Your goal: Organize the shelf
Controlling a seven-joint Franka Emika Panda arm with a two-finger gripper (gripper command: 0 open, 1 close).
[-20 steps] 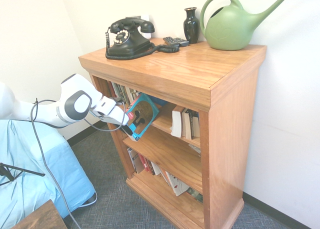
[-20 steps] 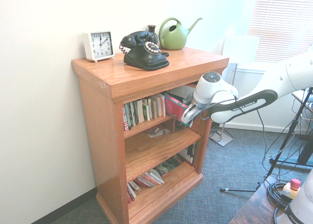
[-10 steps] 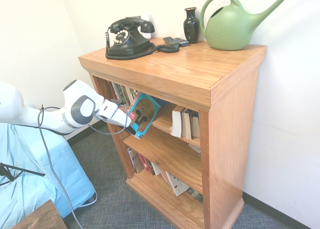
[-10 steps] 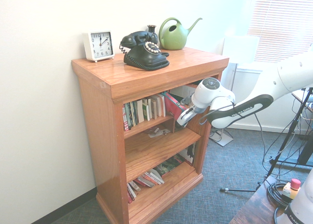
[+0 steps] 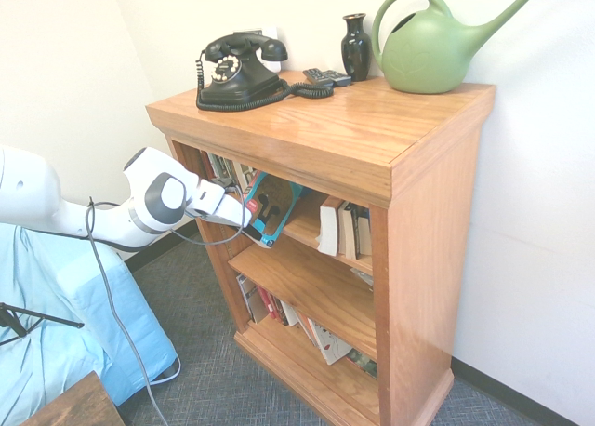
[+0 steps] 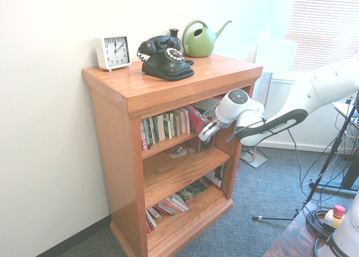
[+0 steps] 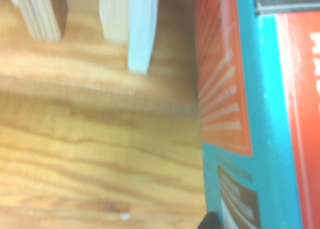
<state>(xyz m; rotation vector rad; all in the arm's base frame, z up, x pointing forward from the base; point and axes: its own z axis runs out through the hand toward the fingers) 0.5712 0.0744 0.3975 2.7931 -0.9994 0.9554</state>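
Over the last second the gripper [image 5: 253, 223] has pushed deeper under the top board of the shelf [image 5: 372, 147], and the teal-and-red book [image 5: 274, 212] it carries has slid further in, still clearly leaning, now sitting in the top tier beside the row of standing books [image 6: 168, 125]. That suggests the book is almost slotted home and release is close. The fingers appear pinched on the book's lower edge, though the contact itself is small in both wide views. The wrist view shows the book's teal cover [image 7: 260, 114] close above the oak board. The shelf fills the centre of both exterior frames: warm orange-brown oak, three tiers, a rotary telephone [image 5: 237, 68], vase [image 5: 355, 45] and green watering can [image 5: 432, 45] on top.
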